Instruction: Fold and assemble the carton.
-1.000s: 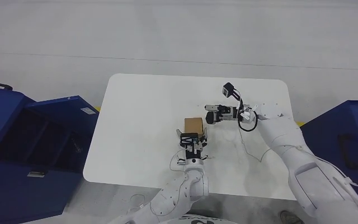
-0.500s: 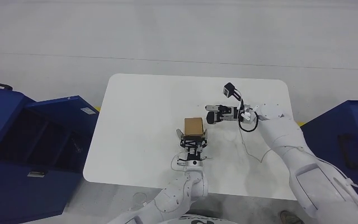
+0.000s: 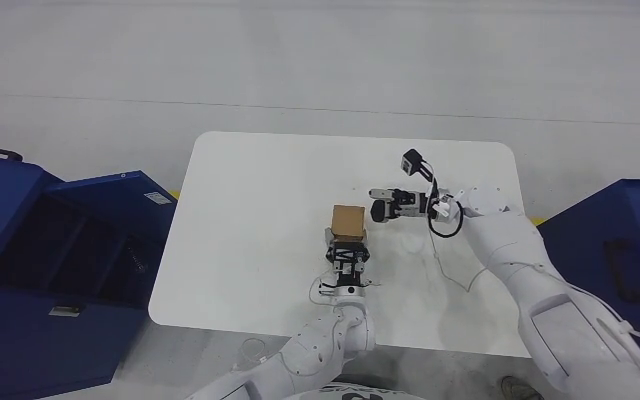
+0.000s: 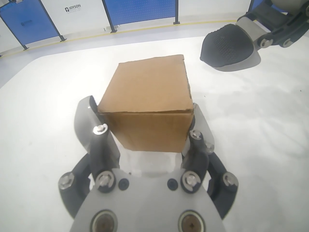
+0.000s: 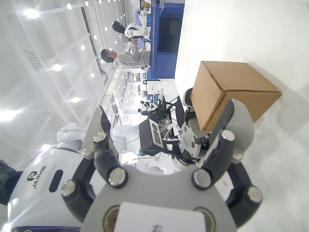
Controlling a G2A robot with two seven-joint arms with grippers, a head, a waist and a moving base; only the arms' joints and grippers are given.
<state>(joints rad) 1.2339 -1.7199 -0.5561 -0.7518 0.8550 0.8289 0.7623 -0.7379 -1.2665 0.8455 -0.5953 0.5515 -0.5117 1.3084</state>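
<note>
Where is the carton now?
In the top view, the carton sits near the middle of the table, held by the left gripper, with the right gripper close beside it.

We note left gripper [image 4: 142, 112] low, fingers [image 4: 87, 117] pressed on both sides of carton [image 4: 147, 85], forearm stretched straight forward; right gripper [image 3: 377, 201] just beside, rolled sideways, fingers spread wide; right arm bent inward.

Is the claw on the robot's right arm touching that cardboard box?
Apart. The left wrist view shows a strip of bare table between the right gripper's black finger pad and the carton's side.
</note>
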